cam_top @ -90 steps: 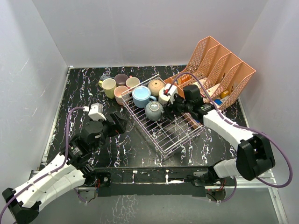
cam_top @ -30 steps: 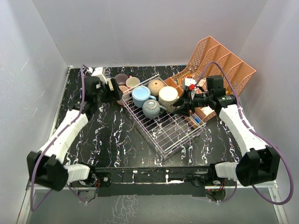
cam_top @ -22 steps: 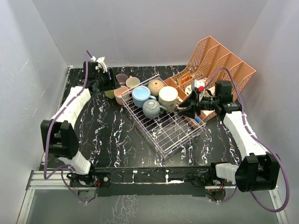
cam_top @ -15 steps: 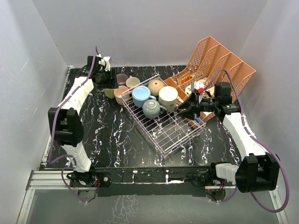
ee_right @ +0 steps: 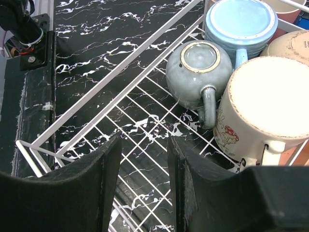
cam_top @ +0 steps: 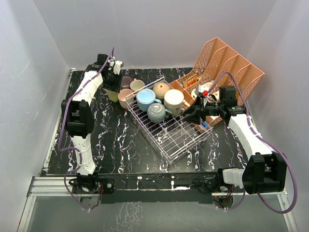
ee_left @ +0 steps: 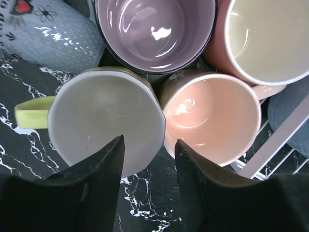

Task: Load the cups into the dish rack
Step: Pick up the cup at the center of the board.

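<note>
A: Under left tool, yellow cup sits on table, pink cup tight beside it. Jaws half apart, nothing pinched yet.
B: Risk?
A: Both rims lie btwn the jaws. Closing could catch two walls, or shove pink cup into mauve cup just beyond.
B: Right tool?
A: Half apart, empty, hovering over dish rack. Racked cups sit just ahead of it, so prob. no trouble there.
</note>
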`<state>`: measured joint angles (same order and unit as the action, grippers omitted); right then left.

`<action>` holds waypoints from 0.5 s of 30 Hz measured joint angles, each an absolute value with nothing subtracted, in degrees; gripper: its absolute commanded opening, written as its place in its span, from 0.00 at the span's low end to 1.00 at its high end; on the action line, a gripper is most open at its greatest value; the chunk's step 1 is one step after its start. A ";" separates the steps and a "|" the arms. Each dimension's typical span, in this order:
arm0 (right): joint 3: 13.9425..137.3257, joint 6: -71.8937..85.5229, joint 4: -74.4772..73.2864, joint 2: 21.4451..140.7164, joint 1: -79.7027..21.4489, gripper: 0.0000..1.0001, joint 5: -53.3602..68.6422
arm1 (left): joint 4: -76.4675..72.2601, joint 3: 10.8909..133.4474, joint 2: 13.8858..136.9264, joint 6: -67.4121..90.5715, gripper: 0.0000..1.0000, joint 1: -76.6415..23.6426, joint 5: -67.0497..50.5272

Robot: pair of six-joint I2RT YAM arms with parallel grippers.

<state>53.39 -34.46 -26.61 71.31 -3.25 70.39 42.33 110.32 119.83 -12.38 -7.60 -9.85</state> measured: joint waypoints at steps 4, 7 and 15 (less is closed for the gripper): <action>53.39 -34.46 -26.61 71.31 -3.25 0.45 70.32 | 43.92 110.50 121.38 -12.93 0.31 -7.60 -9.82; 53.39 -34.46 -26.61 71.31 -3.25 0.45 70.24 | 43.97 110.50 121.60 -13.10 0.21 -7.60 -9.37; 53.39 -34.46 -26.61 71.31 -3.25 0.45 70.22 | 43.40 110.78 121.54 -12.29 0.00 -7.64 -7.64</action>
